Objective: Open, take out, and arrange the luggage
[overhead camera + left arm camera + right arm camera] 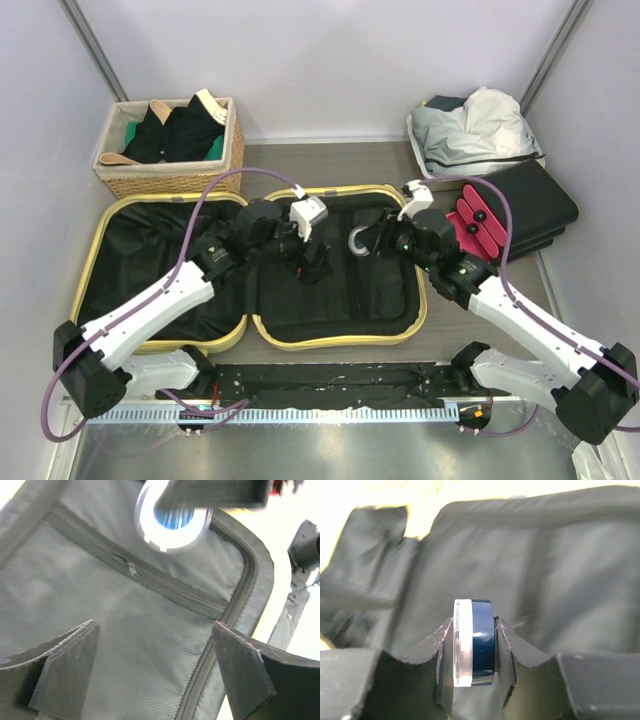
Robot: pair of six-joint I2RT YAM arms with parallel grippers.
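The luggage (310, 310) lies opened flat in the middle of the table (330, 160), its two pale-yellow shells side by side and the black lining facing up. The left arm (150, 310) reaches over the luggage's left half toward its centre fold; the right arm (520, 320) crosses the luggage's right rim from the near right corner. Behind the luggage's far left corner stands a wicker basket (170, 178) of dark clothes (175, 130). Just beside the luggage's right edge lies a black box (535, 205) with red cylinders (480, 228) along the side nearest the luggage. Behind the luggage's far right corner is a tray (420, 155) heaped with pale cloth (475, 125).

The left gripper (315, 268) hangs over the luggage's right half near the fold. In the left wrist view its jaws are spread wide and hold nothing (155, 630), with the mesh lining (140, 645) and a zipper (150, 577) below them. The right gripper (372, 240) is over the far part of the same half, jaws clamped (474, 630) on the flat faces of a small round disc (475, 645), dark blue with a clear rim, held face up above the lining (560, 580). From the left wrist that disc (175, 517) shows blurred, above the zipper
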